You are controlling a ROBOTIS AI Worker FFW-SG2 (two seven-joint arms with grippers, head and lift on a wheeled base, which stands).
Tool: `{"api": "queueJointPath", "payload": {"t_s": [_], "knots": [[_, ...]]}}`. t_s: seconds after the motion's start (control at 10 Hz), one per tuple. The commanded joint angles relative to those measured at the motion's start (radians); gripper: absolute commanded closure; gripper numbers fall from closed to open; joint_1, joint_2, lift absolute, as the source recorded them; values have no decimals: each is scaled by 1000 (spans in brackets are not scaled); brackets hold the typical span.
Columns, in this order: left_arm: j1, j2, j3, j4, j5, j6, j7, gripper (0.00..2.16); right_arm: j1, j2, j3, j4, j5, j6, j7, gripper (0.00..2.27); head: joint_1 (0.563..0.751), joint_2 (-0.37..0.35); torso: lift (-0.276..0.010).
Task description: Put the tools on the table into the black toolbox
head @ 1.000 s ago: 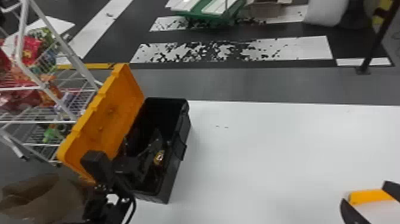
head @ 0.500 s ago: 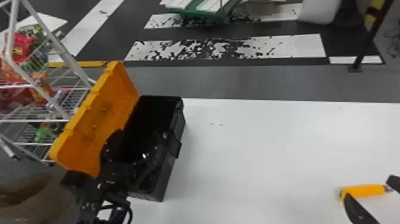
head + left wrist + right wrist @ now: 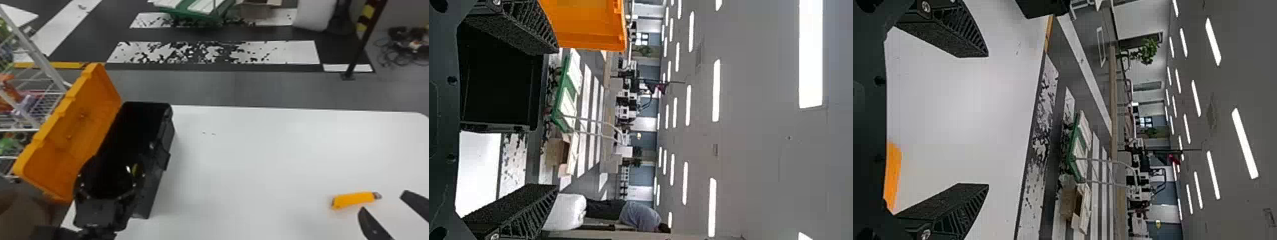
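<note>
Your left gripper [image 3: 107, 191]: fingers spread, empty, at the open black toolbox [image 3: 155, 188]. Your right gripper [image 3: 383, 201]: likewise spread, empty, beside one yellow tool [image 3: 352, 200] on the white table [image 3: 255, 159].

Right gripper [image 3: 382, 201] drawn rightward, away from yellow tool [image 3: 352, 200].

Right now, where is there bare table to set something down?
The table is bare between toolbox and knife, and from knife to far edge. Crowded: around the knife, right tool close by; at the toolbox, left tool.
</note>
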Motion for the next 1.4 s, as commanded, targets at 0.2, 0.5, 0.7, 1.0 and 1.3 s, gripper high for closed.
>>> {"api": "queueJointPath", "payload": {"t_s": [0.2, 0.5, 0.7, 1.0, 1.3], "knots": [[35, 11, -51, 42, -32, -100, 6, 36, -8, 2, -61, 69, -26, -29, 12, 83, 695, 28, -39], [36, 17, -89, 60, -53, -119, 4, 36, -43, 2, -113, 91, -17, 109, 1, 107, 695, -79, -39], [36, 21, -102, 65, -56, -119, 4, 39, -97, 2, -148, 89, 20, 222, 7, 107, 695, -134, -39], [32, 37, -103, 68, -53, -119, 4, 53, -164, 2, -180, 100, 81, 253, 47, 107, 695, -185, -39], [27, 40, -103, 79, -47, -119, 4, 53, -245, 2, -185, 122, 153, 357, 67, 107, 695, -190, -39]]}}
